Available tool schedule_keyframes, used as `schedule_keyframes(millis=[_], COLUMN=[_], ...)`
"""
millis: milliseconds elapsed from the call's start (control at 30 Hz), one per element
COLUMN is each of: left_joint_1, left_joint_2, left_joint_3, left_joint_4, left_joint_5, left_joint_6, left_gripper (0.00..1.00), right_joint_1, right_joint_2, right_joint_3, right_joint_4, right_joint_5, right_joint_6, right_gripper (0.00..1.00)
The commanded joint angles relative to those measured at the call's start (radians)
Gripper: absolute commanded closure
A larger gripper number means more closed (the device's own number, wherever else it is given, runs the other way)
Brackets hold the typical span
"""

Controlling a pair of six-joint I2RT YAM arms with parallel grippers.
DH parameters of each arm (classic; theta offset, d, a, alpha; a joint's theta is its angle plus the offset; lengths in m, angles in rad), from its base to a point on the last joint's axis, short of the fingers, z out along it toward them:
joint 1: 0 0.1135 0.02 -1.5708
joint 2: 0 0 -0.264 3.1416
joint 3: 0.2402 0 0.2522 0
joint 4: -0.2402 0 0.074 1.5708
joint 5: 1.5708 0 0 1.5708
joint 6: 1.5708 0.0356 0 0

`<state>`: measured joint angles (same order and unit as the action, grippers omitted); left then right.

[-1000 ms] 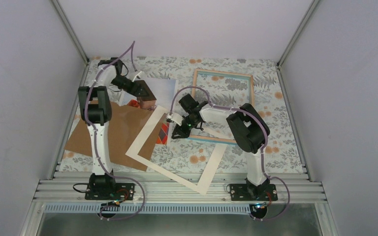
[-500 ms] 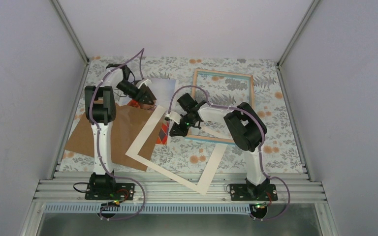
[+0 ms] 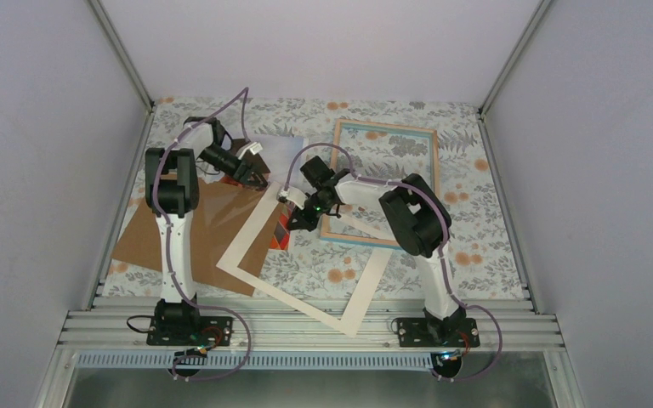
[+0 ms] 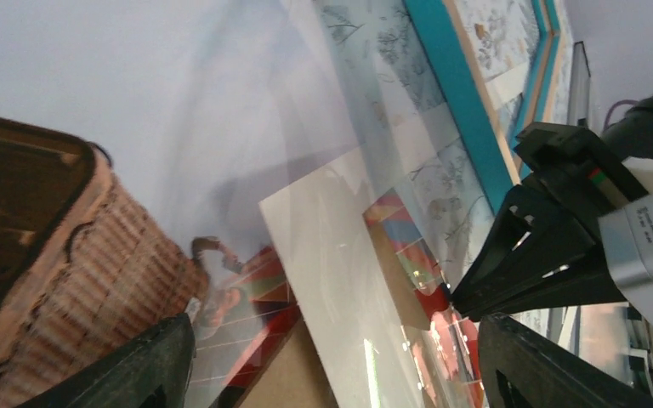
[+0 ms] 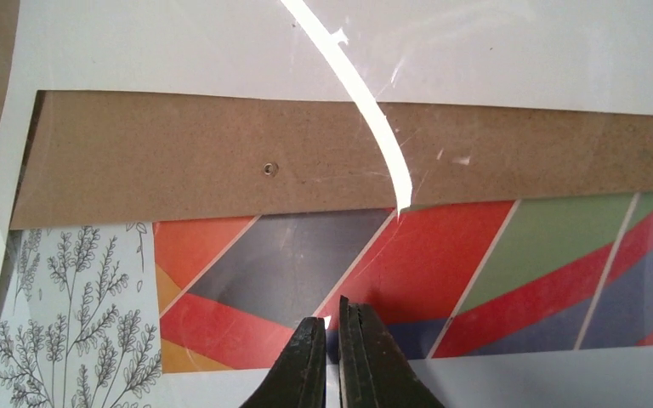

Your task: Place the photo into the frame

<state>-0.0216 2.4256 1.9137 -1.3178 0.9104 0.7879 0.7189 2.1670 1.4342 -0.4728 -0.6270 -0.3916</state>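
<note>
right fingers [image 5: 304, 367] pinched on the photo [image 5: 425, 263].

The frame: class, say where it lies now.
Top view: the frame lies flat in the far right half of the table, its near-left corner by the right gripper and cream mat.

Overhead view: bright, even, diffuse light from above. The pale walls look washed out, and the floral table [image 3: 476, 246] carries only faint, soft shadows beneath the arms. The picture is sharp, though the enclosure rails splay outward toward the corners.

Left wrist view: hazy. The photo [image 4: 68, 255] is blurred at close range and veiled by milky reflections on a glossy surface. The left gripper's fingers [image 4: 149, 365] are dark, unfocused shapes.

Right wrist view: colours are crisp. A white curved streak of glare crosses the backing board [image 5: 221, 153]. The right gripper [image 5: 330, 357] tips look slightly soft.
</note>
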Motion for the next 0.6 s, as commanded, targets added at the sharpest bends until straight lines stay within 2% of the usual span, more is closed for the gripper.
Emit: schedule_keyframes(millis=[0,100,333,567], left_joint_1=[-0.014,-0.015,-0.016,0.01], left_joint_2=[-0.037,-0.049,-0.117,-0.208], left_joint_3=[-0.045,-0.052,-0.125,-0.274], left_joint_4=[-0.039,-0.04,-0.041,-0.04], left_joint_5=[0.127,0.143,0.206,0.187], left_joint_6=[0.036,0.035,0.033,0.042], left_gripper=[0.14,0.06,0.07,0.06], right_joint_1=[0.007,0.008,0.008,0.007], right_joint_2=[0.133,0.135,0.143,0.148], right_joint_3=[-0.031,-0.027,-0.01,0.001], right_joint_4=[-0.076,-0.074,-0.074,-0.073], right_joint_5=[0.22,0.221,0.229,0.246], right_joint_6=[0.017,0.023,0.034,0.048], right_gripper=[0.92,0.92,0.92,0.92])
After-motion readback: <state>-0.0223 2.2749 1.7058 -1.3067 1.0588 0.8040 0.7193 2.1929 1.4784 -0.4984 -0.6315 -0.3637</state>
